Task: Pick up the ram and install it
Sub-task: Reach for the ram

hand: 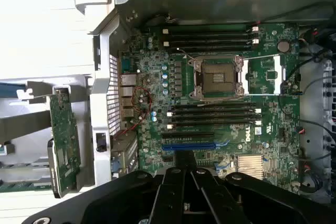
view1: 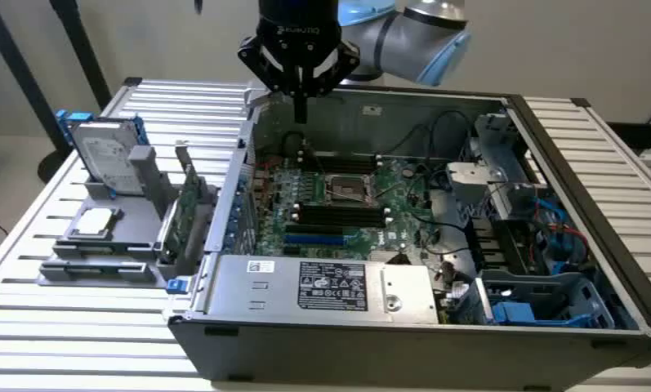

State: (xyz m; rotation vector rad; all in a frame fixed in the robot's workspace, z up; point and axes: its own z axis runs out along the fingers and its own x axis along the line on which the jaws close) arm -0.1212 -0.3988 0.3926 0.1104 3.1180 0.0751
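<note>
My gripper (view1: 300, 110) hangs over the motherboard in the open computer case (view1: 303, 286), its black fingers shut with nothing between them. In the wrist view the gripper (hand: 185, 157) points down at the green motherboard (hand: 157, 77), near the blue slot (hand: 189, 146). Empty black memory slots (hand: 212, 116) lie beside the processor socket (hand: 218, 77). Outside the case, at the exterior view's left, green boards stand on edge in a grey holder (view1: 96, 265). The thinner one looks like the ram (view1: 202, 196); it is well apart from the gripper.
A taller green card (view1: 178, 224) with a metal bracket stands next to the ram; it appears again as the green card (hand: 65, 140) in the wrist view. A hard drive (view1: 107, 155) stands in the holder. The power supply (view1: 325, 286), cables and blue drive bays (view1: 532, 310) crowd the case.
</note>
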